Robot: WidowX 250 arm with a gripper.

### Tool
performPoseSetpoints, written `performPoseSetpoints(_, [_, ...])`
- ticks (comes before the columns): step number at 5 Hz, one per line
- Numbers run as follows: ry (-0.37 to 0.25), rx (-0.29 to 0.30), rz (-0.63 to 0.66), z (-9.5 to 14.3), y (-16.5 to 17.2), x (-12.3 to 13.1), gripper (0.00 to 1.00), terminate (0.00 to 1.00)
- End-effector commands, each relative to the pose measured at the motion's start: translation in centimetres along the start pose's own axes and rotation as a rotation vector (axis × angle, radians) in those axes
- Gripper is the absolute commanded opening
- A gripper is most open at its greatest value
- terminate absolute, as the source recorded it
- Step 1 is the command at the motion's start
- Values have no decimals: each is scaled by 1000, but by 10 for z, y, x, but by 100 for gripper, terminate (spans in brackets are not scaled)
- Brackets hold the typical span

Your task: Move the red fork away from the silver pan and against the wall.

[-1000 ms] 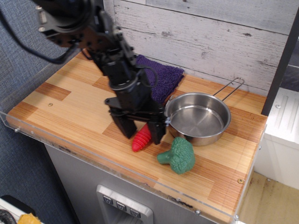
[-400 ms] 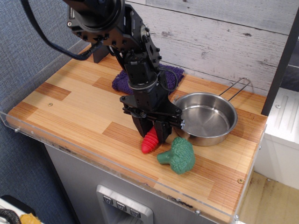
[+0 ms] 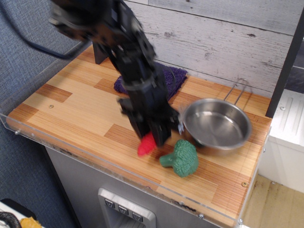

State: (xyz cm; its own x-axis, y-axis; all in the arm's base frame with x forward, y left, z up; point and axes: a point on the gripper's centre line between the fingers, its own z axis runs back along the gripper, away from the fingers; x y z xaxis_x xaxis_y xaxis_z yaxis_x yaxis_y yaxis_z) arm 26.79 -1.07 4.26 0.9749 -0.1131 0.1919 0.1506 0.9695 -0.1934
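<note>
Blue-grey wall (image 3: 21, 52) on the left, wooden bench (image 3: 71, 111) below, silver pan (image 3: 217, 125) on the right. The hand (image 3: 153, 135) is right over the red fork (image 3: 147, 145), apparently clenched on its upper end, though blur makes that uncertain. The fork sits just left of the pan, long axis running toward the bench's front edge, handle end nearest us.

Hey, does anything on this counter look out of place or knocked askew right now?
Nothing is spilled or broken. The gripper is blurred over the red fork, and the silver pan sits close beside them.
</note>
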Motion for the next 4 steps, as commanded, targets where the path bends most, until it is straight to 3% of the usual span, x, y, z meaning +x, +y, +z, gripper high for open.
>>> performPoseSetpoints(1, [-224,45,-83,98,-3,-3,0,0])
performPoseSetpoints(2, [-233,102,-35,120,27,-17,0,0])
performPoseSetpoints(3, [-195,199,46,128,72,-29,0,0])
performPoseSetpoints(4, [-153,257,95,128,122,-37,0,0])
